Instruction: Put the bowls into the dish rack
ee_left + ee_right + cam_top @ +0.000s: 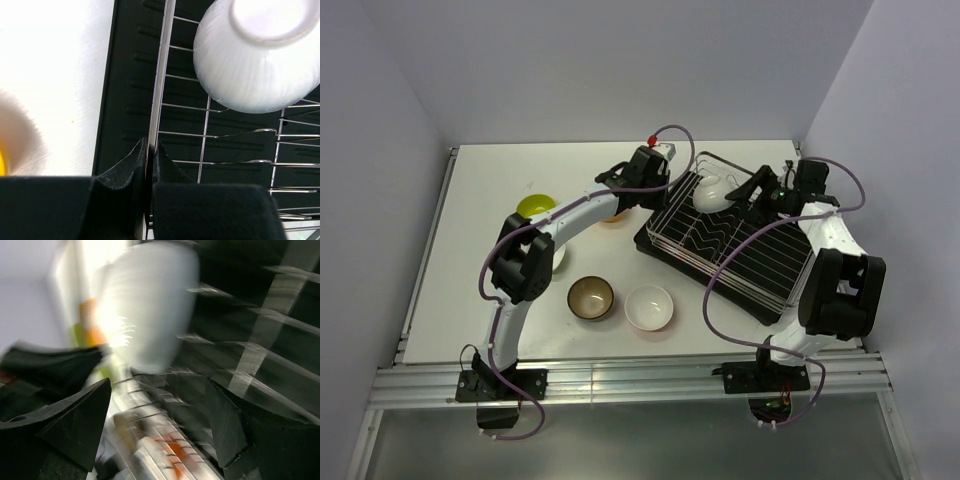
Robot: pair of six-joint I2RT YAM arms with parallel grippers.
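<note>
The silver wire dish rack [750, 250] on its black tray sits right of centre. One white bowl [712, 193] lies tilted, base up, in its far left corner; it also shows in the left wrist view [255, 55] and blurred in the right wrist view [150, 315]. My left gripper [665, 190] is shut on the rack's left rim wire [162, 75], fingertips [137, 160] pinching it. My right gripper [742, 189] is open just right of that bowl, with nothing between its fingers [75, 420]. On the table lie the lime green bowl [533, 207], brown bowl [590, 297] and a white bowl [649, 307].
The orange bowl [613, 215] and another white bowl [558, 255] are mostly hidden under my left arm. The rack's zigzag dividers [720, 240] and right half hold nothing. Walls close in the table on the left, far and right sides.
</note>
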